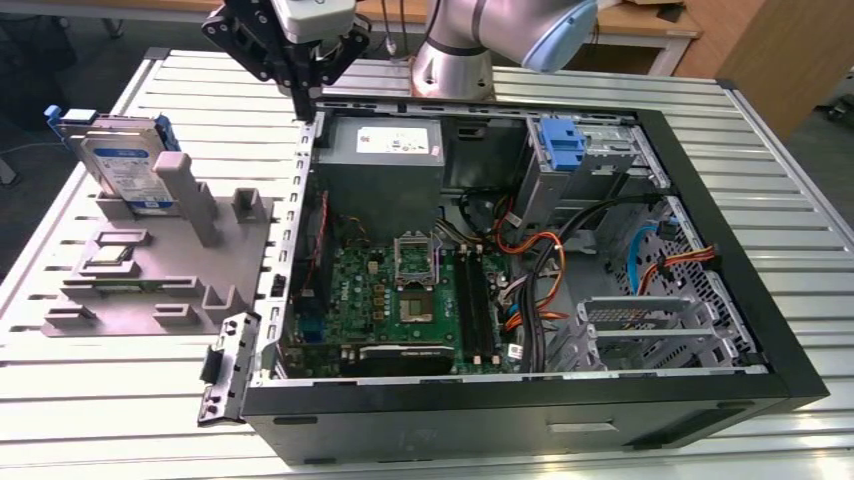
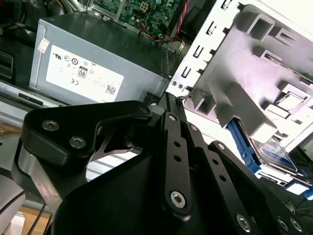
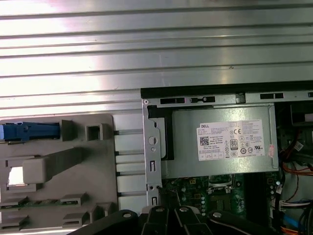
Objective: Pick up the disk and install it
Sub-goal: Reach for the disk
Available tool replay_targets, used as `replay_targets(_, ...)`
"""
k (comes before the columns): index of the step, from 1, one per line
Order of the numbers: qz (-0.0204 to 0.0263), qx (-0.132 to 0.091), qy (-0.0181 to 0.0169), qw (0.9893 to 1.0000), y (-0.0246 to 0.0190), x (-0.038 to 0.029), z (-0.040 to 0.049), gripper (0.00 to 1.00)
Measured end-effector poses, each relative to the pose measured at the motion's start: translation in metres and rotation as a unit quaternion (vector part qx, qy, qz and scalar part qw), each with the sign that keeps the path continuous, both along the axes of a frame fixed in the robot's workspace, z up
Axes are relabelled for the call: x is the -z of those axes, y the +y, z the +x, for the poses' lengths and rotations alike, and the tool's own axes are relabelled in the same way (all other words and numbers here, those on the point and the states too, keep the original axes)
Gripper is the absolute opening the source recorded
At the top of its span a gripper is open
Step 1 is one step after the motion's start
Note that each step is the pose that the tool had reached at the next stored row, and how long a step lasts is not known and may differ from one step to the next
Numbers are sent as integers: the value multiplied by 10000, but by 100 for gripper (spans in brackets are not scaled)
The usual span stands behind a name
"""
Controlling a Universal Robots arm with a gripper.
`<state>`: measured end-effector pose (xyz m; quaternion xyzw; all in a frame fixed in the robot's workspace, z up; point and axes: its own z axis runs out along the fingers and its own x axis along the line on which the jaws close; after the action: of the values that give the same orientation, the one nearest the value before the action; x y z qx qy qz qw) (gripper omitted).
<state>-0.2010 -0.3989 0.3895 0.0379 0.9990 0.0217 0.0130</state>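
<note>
Our gripper (image 1: 310,102) had its jaws pressed together, holding nothing. The disk (image 1: 123,162) stood well apart from the jaws, in a grey stand (image 1: 174,280). We had not picked it up or installed it.

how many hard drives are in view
1. The disk stands propped in the grey fixture at the exterior view's left, outside the computer case; drive bays inside the case could hide others.

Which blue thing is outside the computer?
The disk, propped upright in the grey holder; the blue latch piece sits inside the computer case.
</note>
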Motion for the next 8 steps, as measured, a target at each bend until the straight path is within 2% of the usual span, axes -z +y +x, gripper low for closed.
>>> replay_targets(8, 0, 0, 0, 10000, 0, 1, -32, 10)
